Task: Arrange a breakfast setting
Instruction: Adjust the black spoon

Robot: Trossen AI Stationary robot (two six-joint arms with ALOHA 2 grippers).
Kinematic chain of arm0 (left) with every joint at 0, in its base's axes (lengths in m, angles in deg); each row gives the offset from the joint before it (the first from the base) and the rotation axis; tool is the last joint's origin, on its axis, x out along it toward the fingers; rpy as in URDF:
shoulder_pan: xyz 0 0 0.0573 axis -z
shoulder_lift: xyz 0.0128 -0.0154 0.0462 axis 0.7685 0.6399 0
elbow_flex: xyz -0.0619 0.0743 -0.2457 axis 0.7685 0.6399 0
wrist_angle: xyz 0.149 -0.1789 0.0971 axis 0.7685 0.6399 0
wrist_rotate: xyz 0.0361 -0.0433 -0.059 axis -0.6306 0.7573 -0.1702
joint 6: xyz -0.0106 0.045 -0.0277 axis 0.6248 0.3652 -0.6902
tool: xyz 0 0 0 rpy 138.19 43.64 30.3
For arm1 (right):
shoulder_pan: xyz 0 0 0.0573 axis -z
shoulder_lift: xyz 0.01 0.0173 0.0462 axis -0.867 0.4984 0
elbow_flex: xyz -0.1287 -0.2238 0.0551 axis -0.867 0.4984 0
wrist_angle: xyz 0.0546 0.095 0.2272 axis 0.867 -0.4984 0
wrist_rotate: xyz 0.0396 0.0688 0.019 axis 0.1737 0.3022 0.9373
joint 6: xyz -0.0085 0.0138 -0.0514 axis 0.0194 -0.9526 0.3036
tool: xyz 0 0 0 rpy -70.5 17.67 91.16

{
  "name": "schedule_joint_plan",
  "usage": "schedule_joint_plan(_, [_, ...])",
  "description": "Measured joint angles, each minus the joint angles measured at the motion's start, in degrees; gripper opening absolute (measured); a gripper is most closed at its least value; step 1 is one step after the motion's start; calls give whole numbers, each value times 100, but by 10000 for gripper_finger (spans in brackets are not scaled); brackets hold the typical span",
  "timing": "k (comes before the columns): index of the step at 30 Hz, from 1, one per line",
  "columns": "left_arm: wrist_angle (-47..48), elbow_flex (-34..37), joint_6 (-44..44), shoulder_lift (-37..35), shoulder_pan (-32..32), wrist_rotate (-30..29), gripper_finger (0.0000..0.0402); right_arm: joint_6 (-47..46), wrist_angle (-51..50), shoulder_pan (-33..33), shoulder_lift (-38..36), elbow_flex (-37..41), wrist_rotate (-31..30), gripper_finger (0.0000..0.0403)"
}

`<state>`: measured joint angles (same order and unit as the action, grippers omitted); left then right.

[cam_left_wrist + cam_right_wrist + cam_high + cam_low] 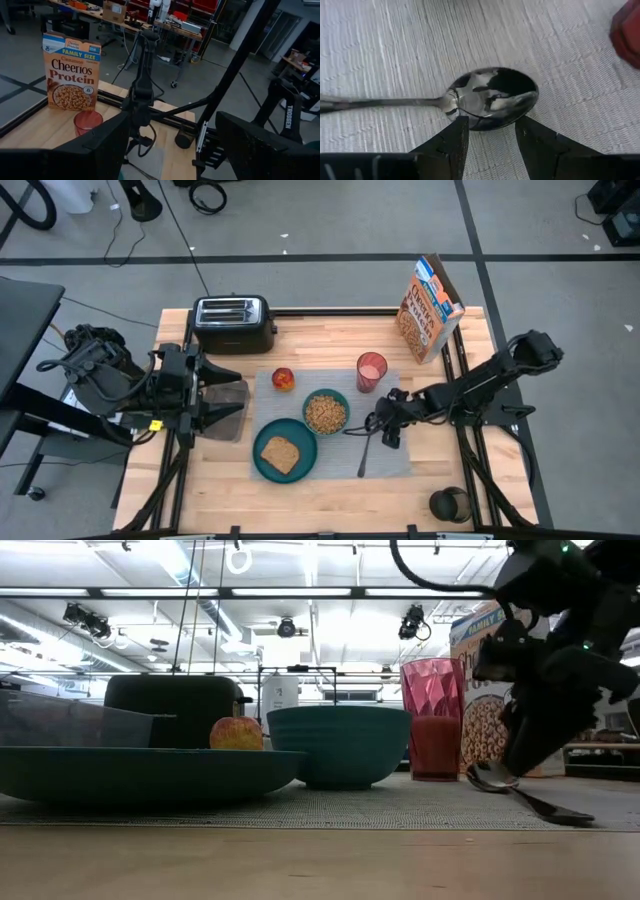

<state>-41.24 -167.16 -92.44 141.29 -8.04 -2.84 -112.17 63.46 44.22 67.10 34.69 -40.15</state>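
spoon [490, 97] lies flat on the grey placemat [400, 455], its bowl end just beyond the right gripper [490, 131], whose two fingers stand parted on either side of the bowl's near edge, not pinching it. its handle runs away over the mat. close by sit the cereal-filled teal bowl [326, 412], pink cup [371, 371] and plate [262, 465] with toast [279, 452]. left gripper [232, 408] waits spread wide by the mat's left edge.

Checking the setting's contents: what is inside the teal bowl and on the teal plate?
The teal bowl holds brown cereal; its bottom is covered. The teal plate carries one toast slice; the plate under it is hidden.
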Motion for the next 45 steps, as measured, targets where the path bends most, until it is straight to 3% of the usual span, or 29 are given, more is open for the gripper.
schedule_joint_plan(7, [0,0,-26,0,2,0,298,-407,33,-338,-365,0,137,168])
schedule_joint_plan(14, [0,0,-22,0,2,0,298,-730,652,-639,-3,-2,284,168])
schedule_joint_plan(24, [-46,0,-16,0,2,-26,297,-435,674,-286,374,-4,-346,168])
schedule_joint_plan(37, [-74,0,-22,-2,0,-26,297,-111,875,-252,-17,-2,-321,168])
schedule_joint_plan(45, [-74,2,-23,141,-102,-76,297,12,1651,-159,646,-2,-774,168])
